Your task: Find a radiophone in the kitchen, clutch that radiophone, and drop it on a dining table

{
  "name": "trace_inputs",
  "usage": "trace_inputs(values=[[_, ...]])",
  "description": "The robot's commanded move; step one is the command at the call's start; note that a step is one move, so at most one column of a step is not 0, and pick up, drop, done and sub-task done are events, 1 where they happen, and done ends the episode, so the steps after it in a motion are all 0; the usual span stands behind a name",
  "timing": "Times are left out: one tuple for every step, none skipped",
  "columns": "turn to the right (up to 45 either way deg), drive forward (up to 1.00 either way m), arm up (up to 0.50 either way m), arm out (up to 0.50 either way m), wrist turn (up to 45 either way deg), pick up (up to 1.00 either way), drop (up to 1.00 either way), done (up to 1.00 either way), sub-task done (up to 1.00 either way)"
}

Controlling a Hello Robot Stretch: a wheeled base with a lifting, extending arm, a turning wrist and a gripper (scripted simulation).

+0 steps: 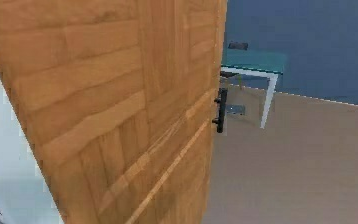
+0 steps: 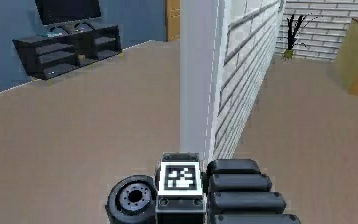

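Ahead, forward view: a wood-plank door (image 1: 107,110) stands close and hides most of the room. The frame cuts off its top and bottom. A black handle (image 1: 220,110) sits at its right edge. A strip of white wall (image 1: 2,150) shows at the picture's left. Past the door's right edge are a blue wall (image 1: 307,40), tan floor (image 1: 297,160) and a table (image 1: 257,62) with a teal top and white legs, its left part hidden behind the door. A small dark blob (image 1: 237,45) shows at the tabletop's far edge beside the door's edge. It is too small to tell whether it is the radiophone, or whether it is on the table or behind it.

Arm side view: open floor, with no door in the way. A white wall end (image 2: 199,80) rises mid-picture, with a white brick face running back on its right. Far left, a dark TV stand (image 2: 72,50) carries a TV (image 2: 72,10) whose screen top is cut off. Far right are a dark twiggy plant (image 2: 294,30) and a wood cabinet (image 2: 355,58), partly out of frame. At the bottom edge the arm (image 2: 242,195) shows as stacked dark segments beside one white marker square (image 2: 182,180). Left of the square is the gripper (image 2: 132,198), a dark round body. Its fingers cannot be made out, so I cannot tell whether it holds anything.
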Motion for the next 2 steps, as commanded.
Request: trace_inputs(values=[[24.0, 0.00, 0.00, 0.00, 0.0, 0.00, 0.00, 0.00, 0.00], [0.0, 1.00, 0.00, 0.00, 0.0, 0.00, 0.00, 0.00, 0.00]])
